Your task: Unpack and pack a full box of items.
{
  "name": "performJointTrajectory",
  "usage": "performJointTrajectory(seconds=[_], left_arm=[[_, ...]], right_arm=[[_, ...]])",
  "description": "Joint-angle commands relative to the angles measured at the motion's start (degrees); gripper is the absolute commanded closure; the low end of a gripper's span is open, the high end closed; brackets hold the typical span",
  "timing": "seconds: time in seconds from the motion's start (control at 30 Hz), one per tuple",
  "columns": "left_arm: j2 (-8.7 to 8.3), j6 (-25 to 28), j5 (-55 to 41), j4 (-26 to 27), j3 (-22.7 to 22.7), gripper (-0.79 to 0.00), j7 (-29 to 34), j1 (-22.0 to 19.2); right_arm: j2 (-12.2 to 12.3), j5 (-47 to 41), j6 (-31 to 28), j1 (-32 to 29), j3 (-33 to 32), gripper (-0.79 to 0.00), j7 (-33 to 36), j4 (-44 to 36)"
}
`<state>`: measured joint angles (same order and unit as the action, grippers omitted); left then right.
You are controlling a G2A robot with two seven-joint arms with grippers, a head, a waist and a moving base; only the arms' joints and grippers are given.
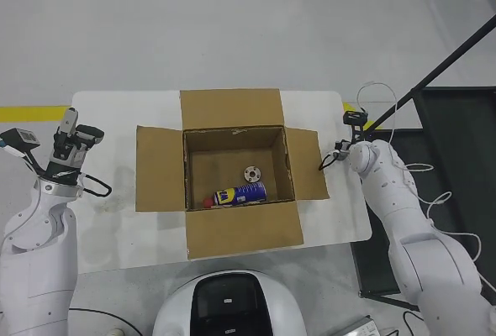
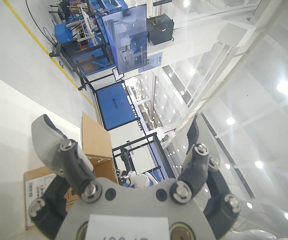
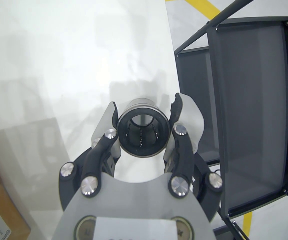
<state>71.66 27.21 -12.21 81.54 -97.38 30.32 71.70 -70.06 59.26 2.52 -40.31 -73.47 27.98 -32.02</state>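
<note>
White table (image 1: 113, 235) on grey floor (image 1: 231, 42) with a yellow line (image 1: 21, 113) carries the open box (image 1: 240, 109); right gripper (image 3: 145, 106) clamps a metal sleeve (image 3: 144, 136) near the black rack (image 1: 450, 118), left gripper (image 2: 118, 126) spread apart.

barcode label (image 2: 37, 188) on box (image 2: 96, 138), print illegible

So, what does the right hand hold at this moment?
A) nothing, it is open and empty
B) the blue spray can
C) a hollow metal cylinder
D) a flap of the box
C: in the right wrist view, the right hand is closed on a hollow metal cylinder above the table, while the spray can lies inside the box.
</note>
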Motion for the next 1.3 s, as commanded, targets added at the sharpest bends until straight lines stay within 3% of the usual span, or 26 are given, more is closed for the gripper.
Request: performJointTrajectory(seconds=[0.0,0.03,0.37,0.57,0.67,0.83,1.0,1.1,1.27], left_arm=[[0.0,0.0,0.0,0.0,0.0,-0.785,0.0,0.0],[0.0,0.0,0.0,0.0,0.0,-0.785,0.0,0.0],[0.0,0.0,0.0,0.0,0.0,-0.785,0.0,0.0],[0.0,0.0,0.0,0.0,0.0,-0.785,0.0,0.0],[0.0,0.0,0.0,0.0,0.0,-0.785,0.0,0.0],[0.0,0.0,0.0,0.0,0.0,-0.785,0.0,0.0],[0.0,0.0,0.0,0.0,0.0,-0.785,0.0,0.0],[0.0,0.0,0.0,0.0,0.0,-0.785,0.0,0.0],[0.0,0.0,0.0,0.0,0.0,-0.785,0.0,0.0]], right_arm=[[-0.2,-0.4,0.0,0.6,0.2,-0.388,-0.4,1.2],[-0.3,-0.5,0.0,0.9,0.3,-0.785,-0.5,1.8],[0.0,-2.7,-0.7,2.9,-1.2,-0.785,-1.5,3.8],[1.9,-3.9,-1.3,0.7,-5.2,-0.785,-2.6,-4.5],[3.0,-3.9,-1.0,-3.2,-7.5,-0.785,-1.6,-14.6],[4.1,-5.0,-0.2,-13.1,-11.1,-0.785,4.0,-38.7],[4.6,-8.3,-4.9,-21.4,-10.7,-0.785,13.4,-60.2],[4.6,-10.0,-6.9,-23.5,-8.9,-0.785,18.4,-68.3],[4.6,-10.0,-8.2,-25.0,-5.7,-0.785,22.0,-74.4]])
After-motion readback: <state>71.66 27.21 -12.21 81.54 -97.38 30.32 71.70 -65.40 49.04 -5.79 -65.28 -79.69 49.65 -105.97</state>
